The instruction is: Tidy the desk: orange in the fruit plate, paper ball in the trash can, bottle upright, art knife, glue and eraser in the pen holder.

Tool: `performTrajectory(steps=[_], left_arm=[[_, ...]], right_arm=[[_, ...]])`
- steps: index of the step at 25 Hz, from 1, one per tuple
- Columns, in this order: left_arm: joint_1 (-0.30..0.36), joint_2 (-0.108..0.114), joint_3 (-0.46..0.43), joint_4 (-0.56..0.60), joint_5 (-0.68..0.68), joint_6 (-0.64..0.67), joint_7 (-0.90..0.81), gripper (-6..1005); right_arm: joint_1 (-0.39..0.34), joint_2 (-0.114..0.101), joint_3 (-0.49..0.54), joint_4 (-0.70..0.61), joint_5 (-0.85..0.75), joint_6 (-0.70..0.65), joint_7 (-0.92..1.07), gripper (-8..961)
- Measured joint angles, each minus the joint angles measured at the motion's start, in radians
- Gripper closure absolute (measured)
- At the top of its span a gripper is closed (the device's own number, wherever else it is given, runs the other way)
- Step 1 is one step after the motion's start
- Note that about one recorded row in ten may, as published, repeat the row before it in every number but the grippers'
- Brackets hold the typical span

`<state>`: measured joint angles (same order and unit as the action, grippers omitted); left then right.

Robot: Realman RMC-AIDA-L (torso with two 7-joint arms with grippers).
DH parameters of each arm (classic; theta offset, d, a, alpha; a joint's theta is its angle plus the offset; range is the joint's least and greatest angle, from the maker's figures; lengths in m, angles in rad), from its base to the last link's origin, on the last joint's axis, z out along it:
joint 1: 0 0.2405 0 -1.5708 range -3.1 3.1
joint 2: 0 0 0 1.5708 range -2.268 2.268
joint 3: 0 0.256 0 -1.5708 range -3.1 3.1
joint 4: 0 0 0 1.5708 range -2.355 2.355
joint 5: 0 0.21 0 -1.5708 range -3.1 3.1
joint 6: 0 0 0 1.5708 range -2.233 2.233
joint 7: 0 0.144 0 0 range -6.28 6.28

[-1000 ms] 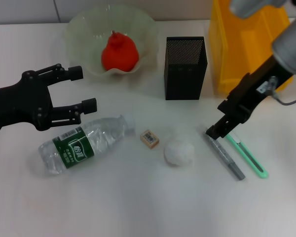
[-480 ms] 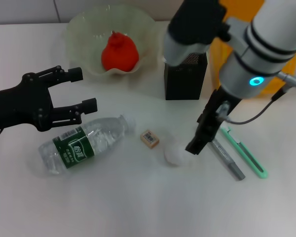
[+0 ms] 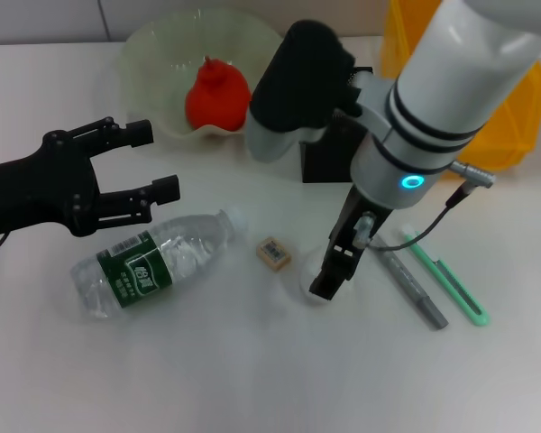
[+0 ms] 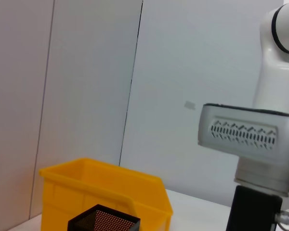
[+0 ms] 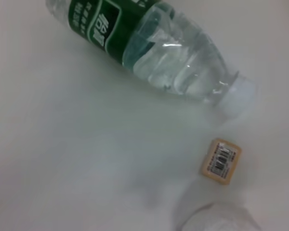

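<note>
The clear bottle [image 3: 153,262] with a green label lies on its side on the white desk, also visible in the right wrist view [image 5: 149,53]. My left gripper [image 3: 153,162] hovers open just above and left of it. The small tan eraser [image 3: 273,253] [image 5: 220,161] lies to the right of the bottle's cap. My right gripper [image 3: 332,275] is right over the white paper ball [image 3: 314,290] [image 5: 216,221], hiding most of it. The grey glue pen [image 3: 417,290] and the green art knife [image 3: 453,289] lie to its right. The orange [image 3: 218,95] sits in the fruit plate [image 3: 144,54].
The black mesh pen holder [image 3: 329,162] [image 4: 103,222] stands behind my right arm, partly hidden by it. The yellow trash can [image 3: 518,126] [image 4: 101,192] is at the back right. The arm's cable hangs over the glue pen.
My right arm has swung left from above the glue pen and art knife to above the paper ball. The left arm has not moved.
</note>
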<state>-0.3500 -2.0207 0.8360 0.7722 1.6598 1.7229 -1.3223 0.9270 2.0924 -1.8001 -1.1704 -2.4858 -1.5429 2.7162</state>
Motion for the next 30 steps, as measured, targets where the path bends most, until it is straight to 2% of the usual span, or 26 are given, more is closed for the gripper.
performTrajectory(steps=[7,19,30], left_arm=[[-0.004,0.001,0.0,-0.006,0.0,-0.012,0.0,152],[-0.003,0.002,0.0,-0.01,0.0,-0.028,0.001,155],[-0.004,0.002,0.0,-0.02,0.0,-0.043,0.01,158]], right_arm=[[0.032,0.0,-0.073,0.052,-0.002,0.054,0.034,251],[0.068,0.0,-0.126,0.112,0.001,0.075,0.038,264],[0.091,0.0,-0.134,0.159,0.03,0.106,0.021,277]])
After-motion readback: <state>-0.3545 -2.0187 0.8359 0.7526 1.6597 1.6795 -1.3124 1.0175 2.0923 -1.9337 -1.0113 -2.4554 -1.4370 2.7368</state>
